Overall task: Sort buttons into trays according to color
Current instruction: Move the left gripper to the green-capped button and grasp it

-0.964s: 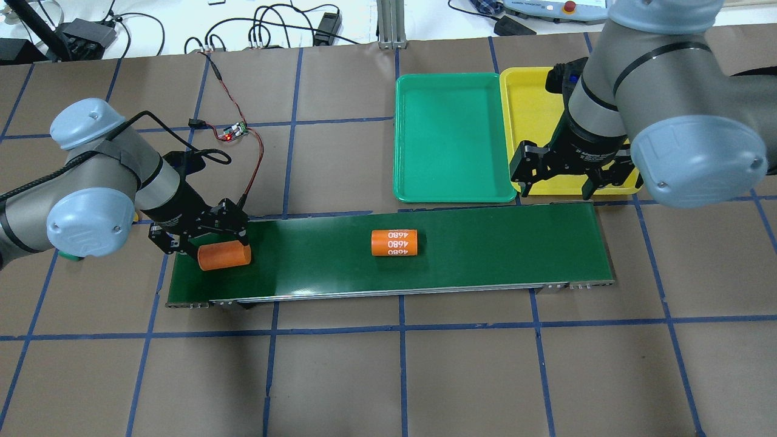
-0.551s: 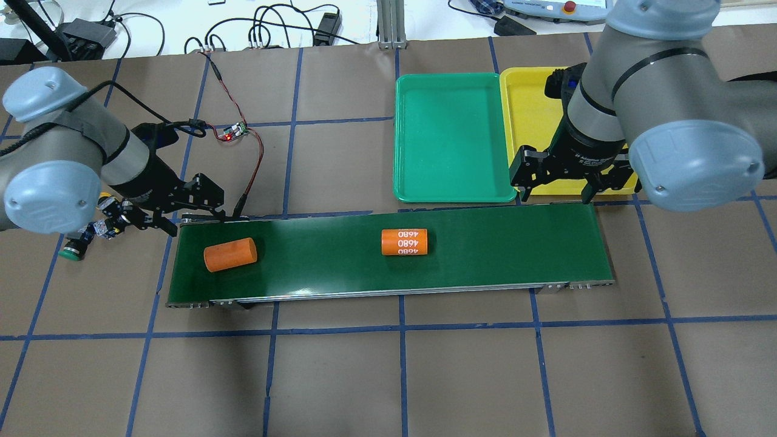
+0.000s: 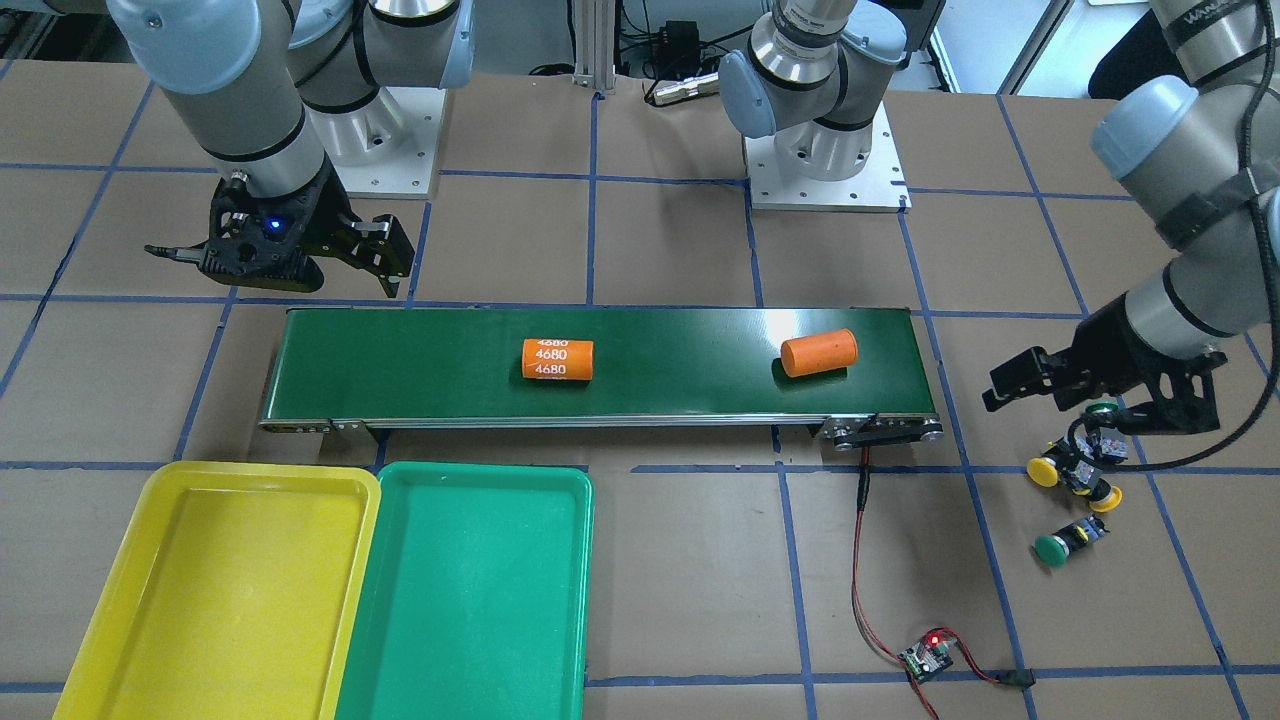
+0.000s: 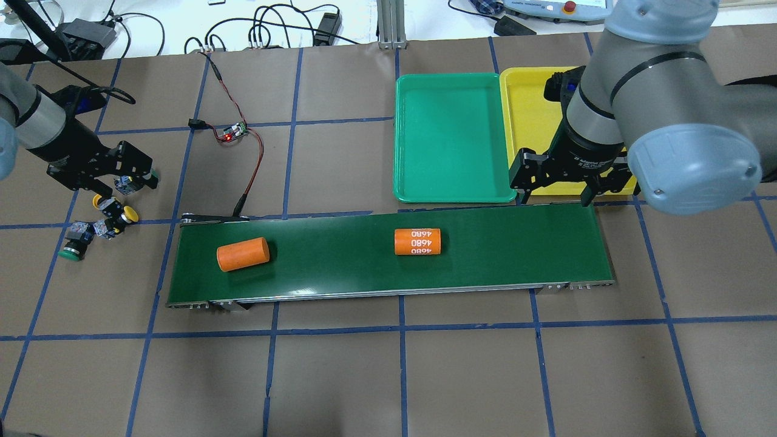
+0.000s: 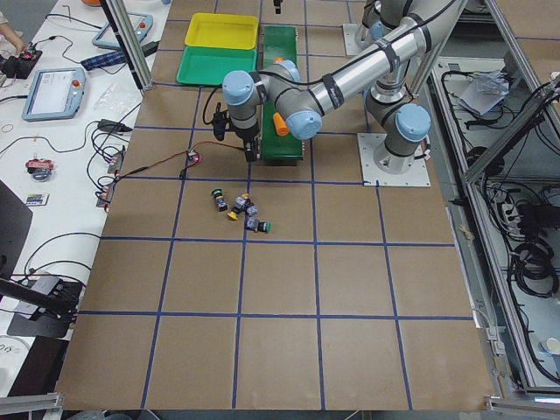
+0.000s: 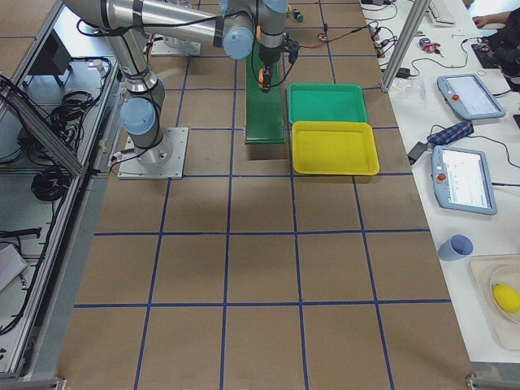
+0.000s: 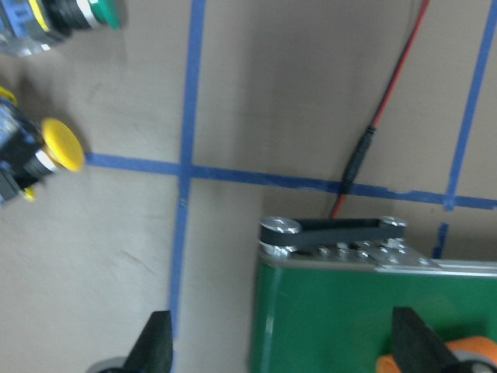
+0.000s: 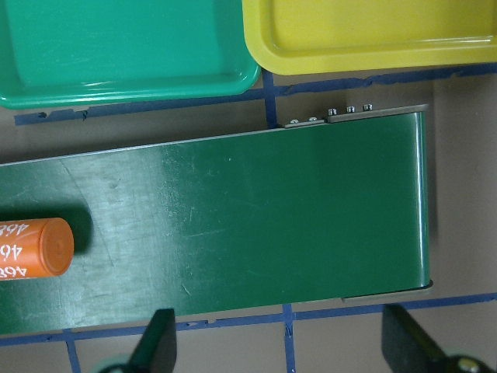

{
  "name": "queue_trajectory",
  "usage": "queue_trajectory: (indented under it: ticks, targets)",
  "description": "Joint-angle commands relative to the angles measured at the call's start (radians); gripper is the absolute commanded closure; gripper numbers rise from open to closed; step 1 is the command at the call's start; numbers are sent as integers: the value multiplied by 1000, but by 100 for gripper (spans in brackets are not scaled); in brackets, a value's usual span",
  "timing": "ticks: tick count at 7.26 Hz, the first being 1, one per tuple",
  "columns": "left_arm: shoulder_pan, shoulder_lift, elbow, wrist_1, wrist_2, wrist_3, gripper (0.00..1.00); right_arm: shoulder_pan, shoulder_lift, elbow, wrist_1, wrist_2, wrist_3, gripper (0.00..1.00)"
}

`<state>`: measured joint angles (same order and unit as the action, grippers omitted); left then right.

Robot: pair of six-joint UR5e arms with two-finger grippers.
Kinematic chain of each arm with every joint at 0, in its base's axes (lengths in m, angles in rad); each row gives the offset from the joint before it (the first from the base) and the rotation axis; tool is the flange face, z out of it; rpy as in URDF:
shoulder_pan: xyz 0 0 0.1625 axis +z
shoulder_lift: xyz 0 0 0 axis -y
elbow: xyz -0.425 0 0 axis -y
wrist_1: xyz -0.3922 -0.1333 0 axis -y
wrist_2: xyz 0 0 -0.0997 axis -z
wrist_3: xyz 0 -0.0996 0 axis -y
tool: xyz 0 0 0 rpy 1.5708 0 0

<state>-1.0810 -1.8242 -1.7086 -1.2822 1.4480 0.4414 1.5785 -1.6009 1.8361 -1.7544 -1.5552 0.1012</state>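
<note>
The bench (image 4: 425, 376) in front of me is covered in brown paper with a grid of blue tape. A long dark-green belt (image 4: 340, 267) runs across its middle. Beyond the belt's right end, on the far side from the robot, the green tray (image 4: 452, 139) and the yellow tray (image 4: 528, 103) lie side by side with their long rims touching, the yellow one further out.

The right hand (image 4: 555, 191) hangs over the gap between the yellow tray's near rim and the belt's right end. Its wrist camera shows the two fingers spread wide, with nothing between them. The left hand (image 4: 106, 173) is off the belt's left end, high over the bench. It is released too, fingers well apart and gripping nothing.

Two orange cylinders lie on their sides on the belt. The one printed "4680" (image 4: 417, 241) is near the middle, and the plain one (image 4: 243, 254) is near the left end.

All four buttons sit on the bench past the belt's left end, well apart from both trays. One green button (image 4: 138, 181) lies well below the left hand's fingers. The two yellow buttons (image 4: 113, 208) lie together just nearer the robot. The second green button (image 4: 73, 246) is nearest the robot.

A small circuit board (image 4: 234, 131) glows red, with a wire running to the belt's left end.
</note>
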Motion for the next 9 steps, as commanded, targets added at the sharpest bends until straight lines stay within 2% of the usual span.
queue_trajectory:
  ticks: [1,2,3,4,5,9]
  targets:
    - [29,-155,168,11,20,205,0,0,-1,0,1,-2,0,7]
    - [33,-209,181,27,32,370,0,-2,-2,0,1,-2,0,7]
    - [33,-249,173,111,52,469,0,0,-2,-1,0,0,0,7]
    - [33,-288,164,135,99,587,0,-3,-1,-1,-2,-2,-1,7]
    - [38,-308,162,153,101,725,0,-2,-2,-1,0,-2,-1,7]
    - [47,-377,162,233,100,801,0,-3,-2,-1,-2,-2,-3,6]
